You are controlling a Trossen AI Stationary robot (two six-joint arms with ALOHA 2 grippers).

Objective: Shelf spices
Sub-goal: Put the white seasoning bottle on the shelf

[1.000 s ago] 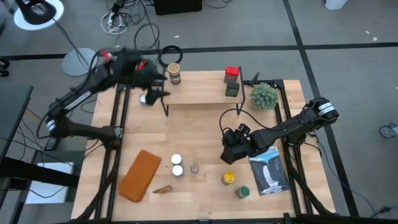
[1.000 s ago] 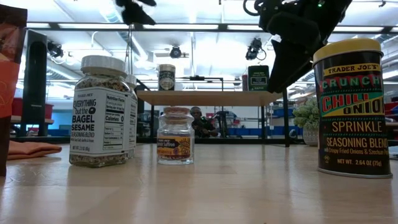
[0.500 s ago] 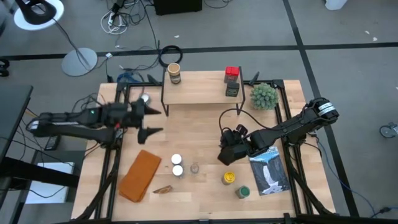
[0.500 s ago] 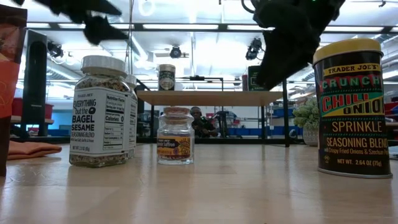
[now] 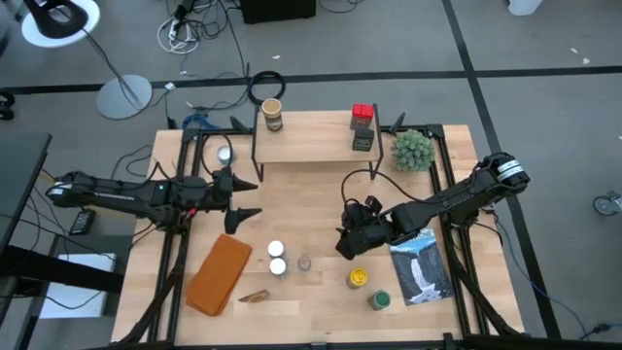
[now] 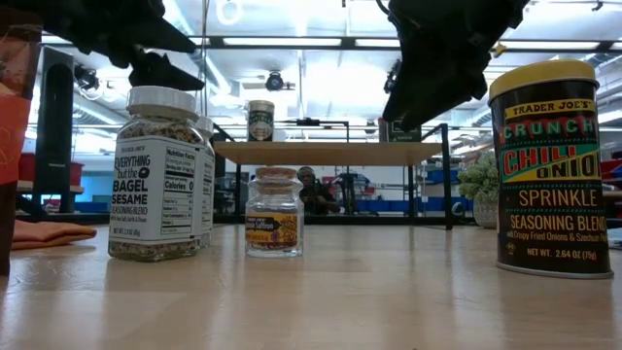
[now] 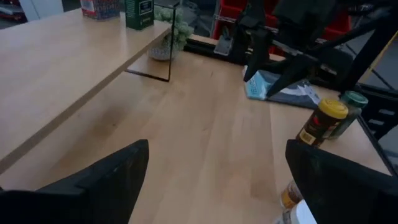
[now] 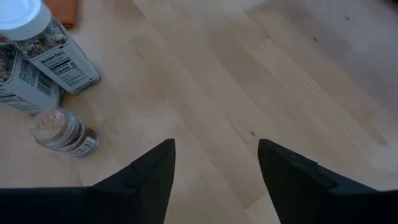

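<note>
Your left end effector [image 5: 245, 197] hovers open and empty; the right end effector [image 5: 342, 243], also open, could topple the small jar [image 5: 304, 262] on the counter [image 5: 311, 194] beside two white-capped jars [image 5: 276, 257].

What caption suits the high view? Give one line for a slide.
Both open pincers, left and right, hover over the table while three spices wait on the shelf.

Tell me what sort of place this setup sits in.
Likely a robotics lab or workshop: a wooden table on a black metal frame, loose cables on a grey floor, and bright strip lights over an open room with red bins.
</note>
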